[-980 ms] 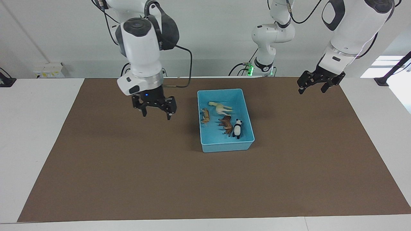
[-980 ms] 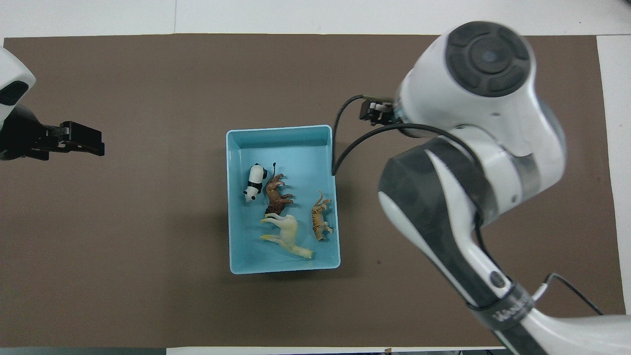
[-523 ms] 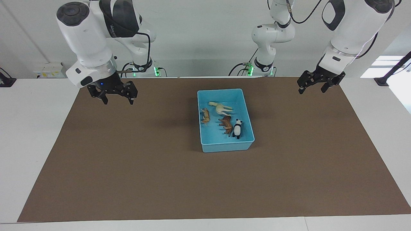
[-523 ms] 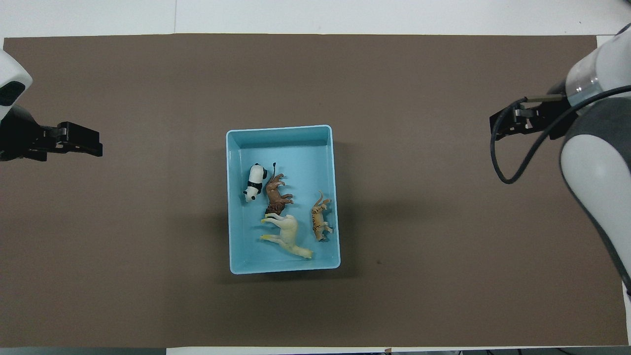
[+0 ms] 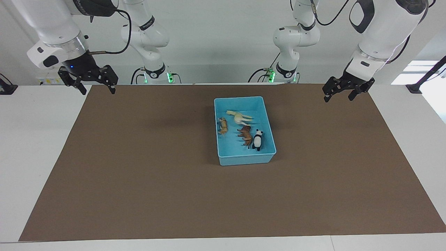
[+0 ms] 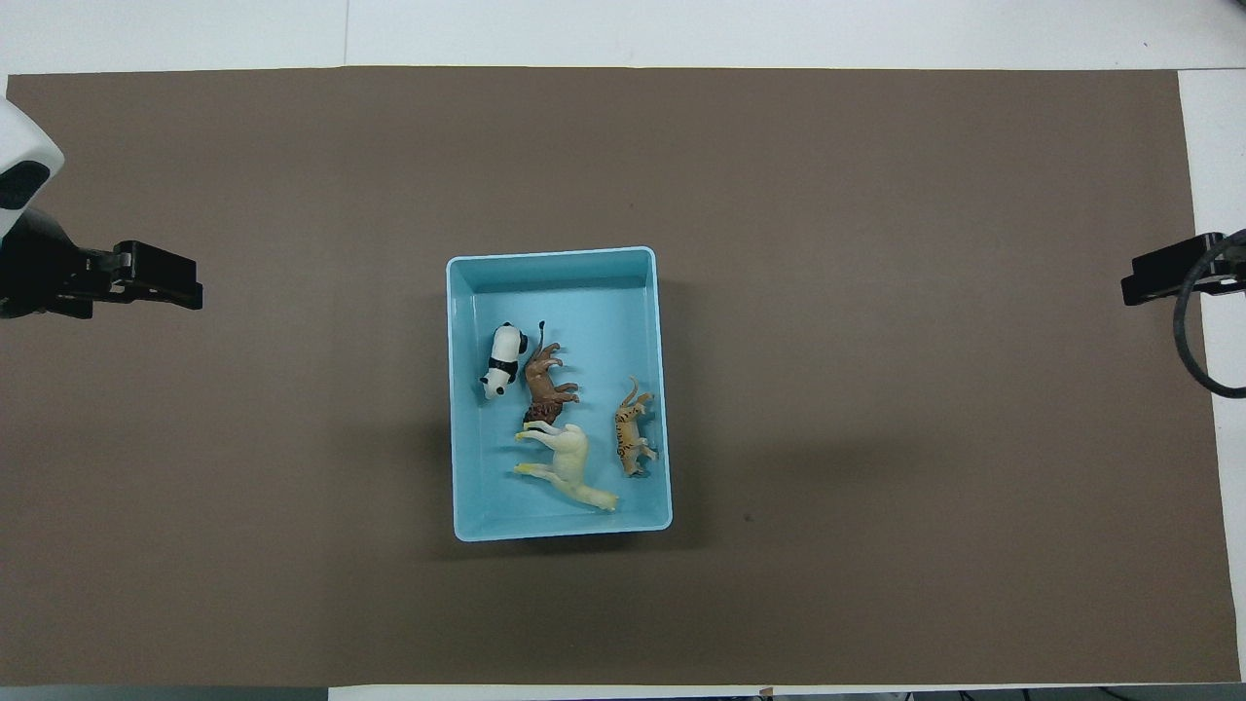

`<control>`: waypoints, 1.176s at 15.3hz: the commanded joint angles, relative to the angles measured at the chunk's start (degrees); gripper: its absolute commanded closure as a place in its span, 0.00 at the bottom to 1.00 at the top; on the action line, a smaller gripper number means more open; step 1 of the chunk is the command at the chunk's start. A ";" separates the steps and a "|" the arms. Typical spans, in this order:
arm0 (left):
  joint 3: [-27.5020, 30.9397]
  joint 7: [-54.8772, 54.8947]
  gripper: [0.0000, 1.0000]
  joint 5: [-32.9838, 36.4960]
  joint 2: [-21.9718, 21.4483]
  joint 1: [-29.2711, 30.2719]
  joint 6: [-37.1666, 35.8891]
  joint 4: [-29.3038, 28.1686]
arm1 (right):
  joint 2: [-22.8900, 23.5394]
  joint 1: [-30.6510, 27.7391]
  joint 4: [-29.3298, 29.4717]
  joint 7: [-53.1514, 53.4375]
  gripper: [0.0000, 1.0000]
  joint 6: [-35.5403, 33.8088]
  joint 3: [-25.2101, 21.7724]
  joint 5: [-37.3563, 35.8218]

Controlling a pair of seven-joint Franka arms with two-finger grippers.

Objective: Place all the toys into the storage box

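Observation:
The light blue storage box (image 5: 231, 151) stands mid-mat and also shows in the overhead view (image 6: 555, 287). In it lie the cream-white horse (image 5: 239, 117) (image 6: 569, 461), the orange tiger (image 5: 223, 126) (image 6: 633, 440), the brown lion (image 5: 245, 134) (image 6: 545, 386) and the panda (image 5: 258, 139) (image 6: 501, 360). My right gripper (image 5: 97, 89) (image 6: 1158, 277) is open and empty, raised over the mat's edge at the right arm's end. My left gripper (image 5: 339, 96) (image 6: 156, 279) is open and empty, and it waits over the mat at the left arm's end.
A brown mat (image 5: 156, 181) covers most of the white table (image 5: 35, 139). Both arm bases stand at the robots' edge of the table.
My right arm has swung away from beside the box, out to its own end of the table, and has risen. The left arm and the toys have not moved.

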 commanded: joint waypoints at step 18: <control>-0.32 0.52 0.00 0.59 -1.42 0.66 -0.54 -1.30 | -1.69 1.53 -3.62 2.19 0.00 -0.81 -2.54 1.15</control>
